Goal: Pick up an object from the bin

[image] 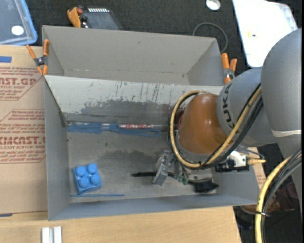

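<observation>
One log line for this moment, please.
end effector: down in bin, right of centre | beside: thin black stick | blue brick: lower left, apart

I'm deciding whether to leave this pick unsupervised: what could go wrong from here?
The gripper sits by the end of a thin dark stick lying flat on the bin floor; something that slim may well slide away or slip out. The blue studded block lies close to the bin's left wall, so a grasp there could be cramped. A black item lies under the wrist and might get knocked.
</observation>
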